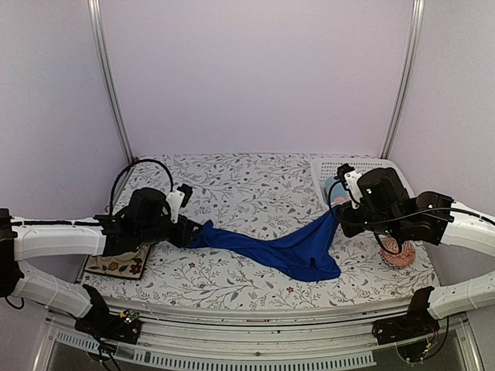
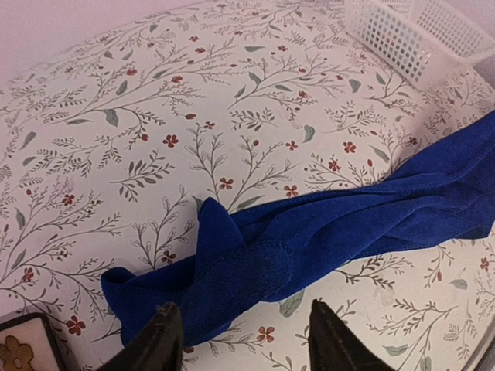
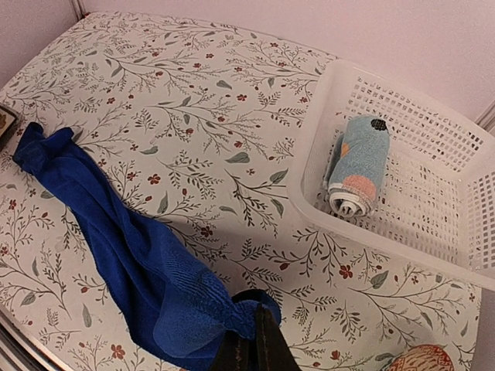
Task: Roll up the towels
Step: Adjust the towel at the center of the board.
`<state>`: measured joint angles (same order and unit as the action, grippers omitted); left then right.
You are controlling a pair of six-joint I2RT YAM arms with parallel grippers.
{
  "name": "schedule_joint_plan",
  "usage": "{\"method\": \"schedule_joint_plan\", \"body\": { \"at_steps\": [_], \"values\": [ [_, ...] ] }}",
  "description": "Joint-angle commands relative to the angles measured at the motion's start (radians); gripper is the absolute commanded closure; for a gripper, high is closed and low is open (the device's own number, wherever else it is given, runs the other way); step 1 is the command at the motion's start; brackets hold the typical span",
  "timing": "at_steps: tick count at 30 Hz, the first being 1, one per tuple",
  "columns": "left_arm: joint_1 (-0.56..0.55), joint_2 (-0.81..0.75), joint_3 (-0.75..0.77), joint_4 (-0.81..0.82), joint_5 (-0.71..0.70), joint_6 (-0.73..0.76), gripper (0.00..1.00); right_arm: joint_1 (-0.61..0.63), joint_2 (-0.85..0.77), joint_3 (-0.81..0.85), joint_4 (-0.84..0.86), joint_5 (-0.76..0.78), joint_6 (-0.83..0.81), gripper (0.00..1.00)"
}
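**Floral worktop [image 1: 247, 185], royal-blue towel [image 1: 278, 251] strung across it**

Pale lilac walls close in the leaf-print surface. At the far left edge sits a small patterned tile [image 1: 120, 264]. Just beside it, the left pincer [image 2: 247, 344] hangs low with its fingers spread apart, and the towel's bunched left end lies loose on the cloth in front of them. From there the towel runs unrolled to the right, widening near the front edge. Its far end lifts off the surface, pinched in the closed right pincer [image 3: 255, 344]. Behind that arm stands a white basket [image 3: 433, 139] with the light-blue towel [image 3: 356, 166] rolled up inside. A pink-red ball [image 1: 398, 255] rests under the right arm.
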<state>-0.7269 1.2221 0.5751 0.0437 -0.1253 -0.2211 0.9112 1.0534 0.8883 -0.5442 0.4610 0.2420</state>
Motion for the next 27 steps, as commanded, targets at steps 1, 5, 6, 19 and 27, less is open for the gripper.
{"method": "schedule_joint_plan", "body": {
  "at_steps": [1, 5, 6, 19, 27],
  "values": [
    [-0.010, 0.055, 0.057, 0.027, 0.019, 0.051, 0.34, -0.021, -0.001, 0.008, 0.028, -0.013, -0.020, 0.94],
    [-0.010, 0.153, 0.125, 0.079, 0.090, 0.138, 0.14, -0.048, 0.005, 0.011, 0.025, -0.019, -0.037, 0.94],
    [-0.007, 0.180, 0.152, 0.077, 0.104, 0.163, 0.11, -0.056, 0.003, 0.012, 0.024, -0.022, -0.041, 0.94],
    [0.008, 0.378, 0.362, -0.161, 0.369, 0.372, 0.15, -0.185, -0.005, 0.005, 0.014, -0.042, -0.069, 0.94],
    [0.066, 0.372, 0.356, -0.167, 0.413, 0.395, 0.23, -0.323, -0.028, -0.004, -0.011, 0.004, -0.060, 0.96]
  ]
}}
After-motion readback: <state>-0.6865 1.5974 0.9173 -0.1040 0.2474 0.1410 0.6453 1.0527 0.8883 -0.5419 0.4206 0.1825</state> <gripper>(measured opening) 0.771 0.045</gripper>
